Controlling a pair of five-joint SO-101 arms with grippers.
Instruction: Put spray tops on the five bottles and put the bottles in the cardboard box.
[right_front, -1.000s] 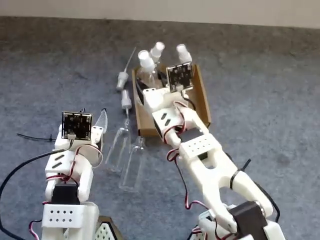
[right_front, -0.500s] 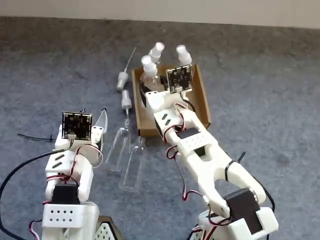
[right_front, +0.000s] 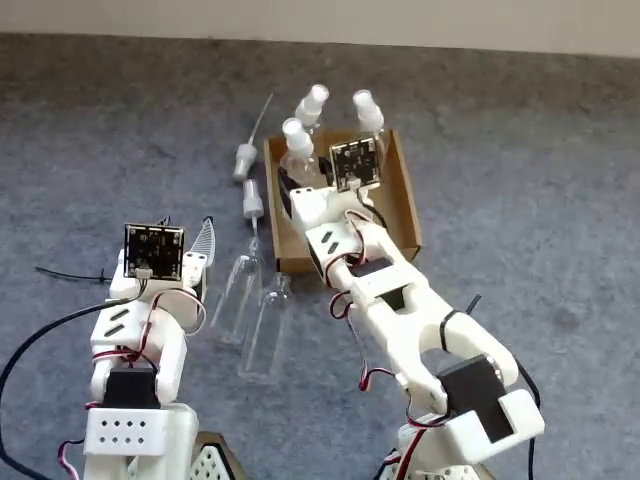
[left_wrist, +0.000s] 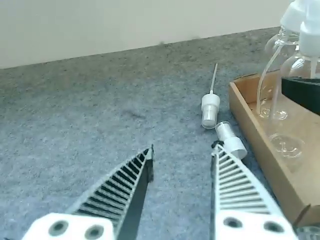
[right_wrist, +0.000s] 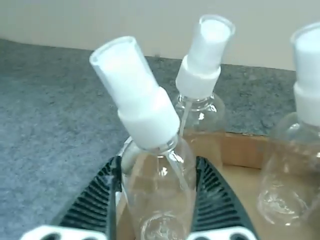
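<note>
- One tilted bottle (right_front: 298, 148), pinched in my right gripper (right_wrist: 159, 172) at upper centre, may knock its neighbours (right_front: 365, 108) in the box (right_front: 405, 205).
- My left gripper (left_wrist: 180, 155) hangs spread, empty.

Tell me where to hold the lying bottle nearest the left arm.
Grip the bottle around mid-body, coming down from above with the jaws across its width. It lies flat on the carpet, neck toward the box, and the other bottle lies close beside it, so a side approach seems cramped.
</note>
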